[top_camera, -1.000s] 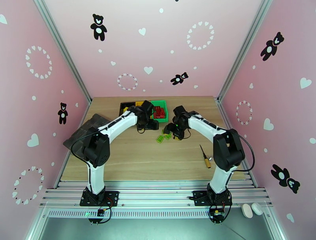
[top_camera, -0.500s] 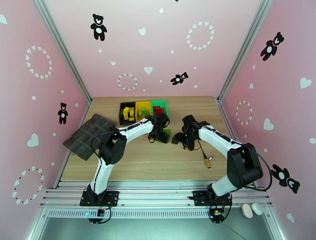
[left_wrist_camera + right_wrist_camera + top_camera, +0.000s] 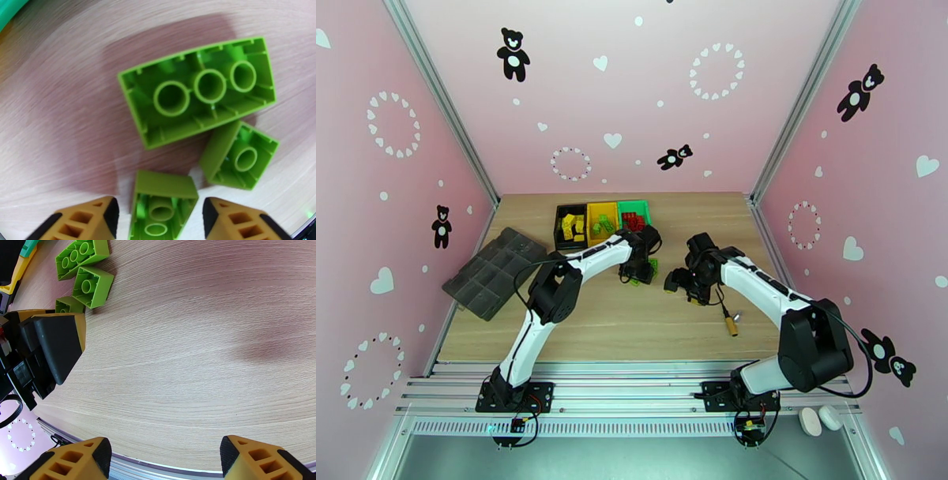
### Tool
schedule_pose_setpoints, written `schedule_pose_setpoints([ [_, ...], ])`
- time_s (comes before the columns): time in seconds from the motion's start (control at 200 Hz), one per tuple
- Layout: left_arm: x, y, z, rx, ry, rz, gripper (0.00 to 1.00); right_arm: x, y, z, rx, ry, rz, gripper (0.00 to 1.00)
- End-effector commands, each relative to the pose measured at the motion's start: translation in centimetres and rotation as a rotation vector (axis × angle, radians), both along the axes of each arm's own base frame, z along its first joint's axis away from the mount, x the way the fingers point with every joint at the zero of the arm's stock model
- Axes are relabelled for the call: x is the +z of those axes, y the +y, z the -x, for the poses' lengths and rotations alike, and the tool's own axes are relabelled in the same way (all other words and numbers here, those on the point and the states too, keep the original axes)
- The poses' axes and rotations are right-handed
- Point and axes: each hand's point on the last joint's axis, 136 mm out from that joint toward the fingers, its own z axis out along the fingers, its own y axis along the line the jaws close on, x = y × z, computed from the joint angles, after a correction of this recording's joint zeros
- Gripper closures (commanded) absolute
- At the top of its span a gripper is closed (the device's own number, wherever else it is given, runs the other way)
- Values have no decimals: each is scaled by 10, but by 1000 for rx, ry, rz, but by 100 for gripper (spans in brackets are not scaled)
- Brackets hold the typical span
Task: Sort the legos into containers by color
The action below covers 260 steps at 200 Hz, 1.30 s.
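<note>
Far left on the wooden table [image 3: 616,324], a dark grey segmented tray [image 3: 486,272] lies askew near the edge. Along the back stand three containers in a row: the black bin [image 3: 558,225] holding yellow bricks [image 3: 570,227], the yellow bin [image 3: 602,208] holding green pieces [image 3: 600,227], and the green bin [image 3: 632,204] holding red bricks [image 3: 632,222], its near end hidden behind the left arm.

Just in front of the green bin, the left gripper [image 3: 636,275] is down at the tabletop over a cluster of green bricks [image 3: 653,264], three of them, all lying hollow side up. Its wrist camera shows the large green brick [image 3: 197,92] farthest from the fingers and a small green brick [image 3: 241,156] just beside its near edge. A second small brick [image 3: 164,205] sits between the two fingers [image 3: 91,221]. The fingers stand partway apart, straddling that brick. A sliver of table shows on one side and the other pad is nearly against it, so nothing is pinched.

To the right of the cluster, the right gripper [image 3: 686,280] hovers low over bare wood, its fingers [image 3: 79,461] spread wide with nothing between them. Farther right, a wooden-handled screwdriver [image 3: 727,316] lies flat, well apart from the bricks.
</note>
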Motion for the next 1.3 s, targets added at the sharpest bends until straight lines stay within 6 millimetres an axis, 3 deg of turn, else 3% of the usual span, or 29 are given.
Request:
schedule_pose_setpoints([
  [0.0, -3, 1, 2, -3, -2, -43, 44, 5, -3, 4, -3, -4, 1, 22],
  [0.385, -4, 12, 4, 31, -13, -89, 59, 3, 4, -3, -7, -7, -34, 24],
  [0.631, 10, 18, 2, 63, -16, -35, 64, 10, 18, -22, 1, -32, -77, 26],
  [0.876, 48, 31, -16, 141, -43, 97, 65, 19, 56, -51, 45, -57, -162, 27],
  [1.296, 88, 93, -74, 369, -50, 274, 66, 43, 142, -119, 144, -89, -341, 28],
])
